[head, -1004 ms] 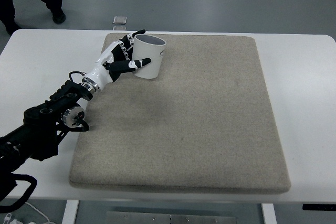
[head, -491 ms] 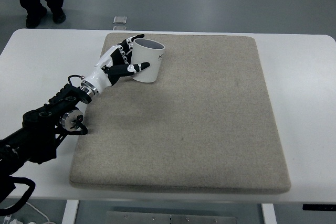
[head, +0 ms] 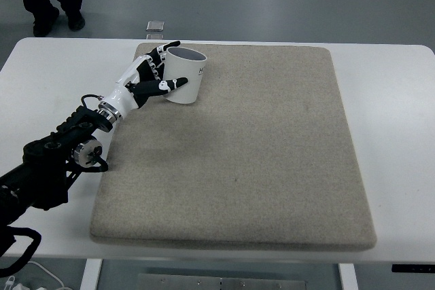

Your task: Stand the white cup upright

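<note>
The left hand point(head: 151, 79) wraps the cup point(head: 185, 75) — mouth up, seemingly a little tilted on the mat point(head: 272, 161). Next: settle it flat, then let go.

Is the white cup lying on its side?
No, the white cup stands with its open mouth facing up on the beige mat, with the left hand wrapped around it.

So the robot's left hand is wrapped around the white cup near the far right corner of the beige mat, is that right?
Not quite: the head view shows the left hand wrapped around the white cup near the far left corner of the beige mat, not the far right.
</note>
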